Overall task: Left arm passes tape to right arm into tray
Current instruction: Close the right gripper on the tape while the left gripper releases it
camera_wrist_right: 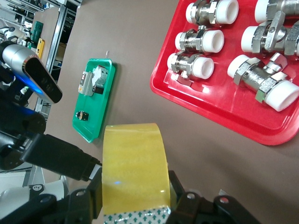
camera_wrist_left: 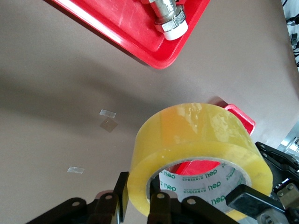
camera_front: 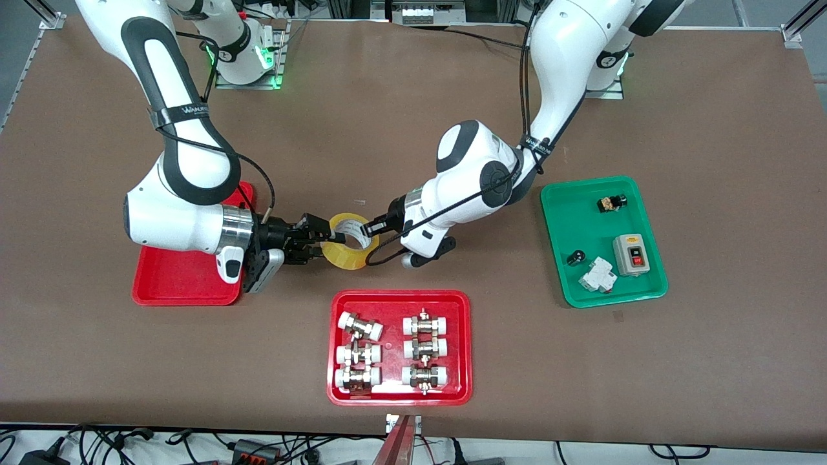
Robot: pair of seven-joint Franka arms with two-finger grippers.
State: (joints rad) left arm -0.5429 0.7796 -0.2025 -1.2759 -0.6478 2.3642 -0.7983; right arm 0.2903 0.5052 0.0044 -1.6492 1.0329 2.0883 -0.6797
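Note:
The tape point(camera_front: 352, 254), a wide yellow roll with a white printed core, hangs in the air between the two arms, above bare table. My left gripper point(camera_front: 372, 227) is shut on its wall, one finger inside the core and one outside; the left wrist view shows the tape point(camera_wrist_left: 196, 133) in that gripper point(camera_wrist_left: 138, 182). My right gripper point(camera_front: 320, 240) is shut across the roll's width. In the right wrist view its fingers press both flat faces of the tape point(camera_wrist_right: 133, 158) in the gripper point(camera_wrist_right: 135, 189). The tray point(camera_front: 187, 284), red and bare, lies under the right arm.
A red tray point(camera_front: 393, 336) with several white-capped metal fittings lies nearer the front camera than the tape. A green tray point(camera_front: 568, 213) with a switch box and small parts sits toward the left arm's end. Small tape scraps point(camera_wrist_left: 108, 119) lie on the brown table.

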